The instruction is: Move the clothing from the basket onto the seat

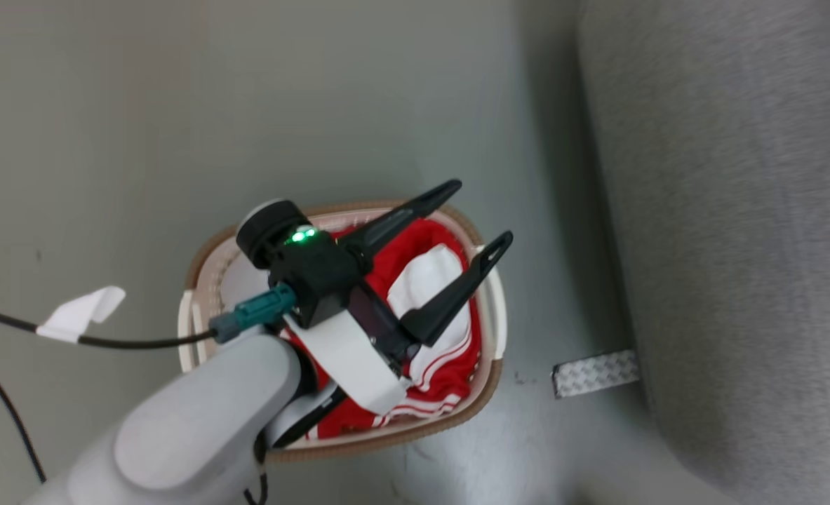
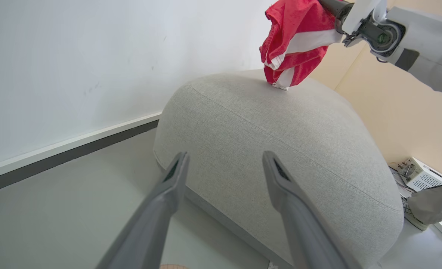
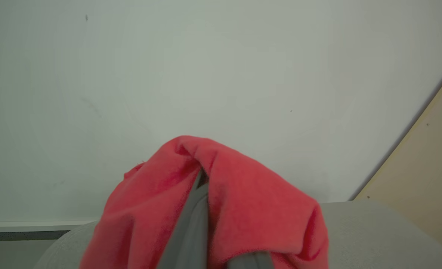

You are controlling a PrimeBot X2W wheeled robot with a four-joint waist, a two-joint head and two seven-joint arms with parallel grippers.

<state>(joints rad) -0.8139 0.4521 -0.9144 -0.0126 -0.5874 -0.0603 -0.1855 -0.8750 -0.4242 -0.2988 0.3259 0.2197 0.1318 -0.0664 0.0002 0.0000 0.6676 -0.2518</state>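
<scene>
Clothing hangs clamped in the right gripper, its lowest tip touching the seat straight below; more red cloth lies in the basket, just beneath the left gripper, fingers spread.

Red clothing at grey seat top

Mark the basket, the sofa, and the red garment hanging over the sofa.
basket [image 1: 457,414]: head view, brown rim at its lower right.
sofa [image 2: 280,123]: left wrist view, grey upholstery on its rounded top.
hanging garment [image 2: 291,18]: left wrist view, red fabric above the white band.
</scene>
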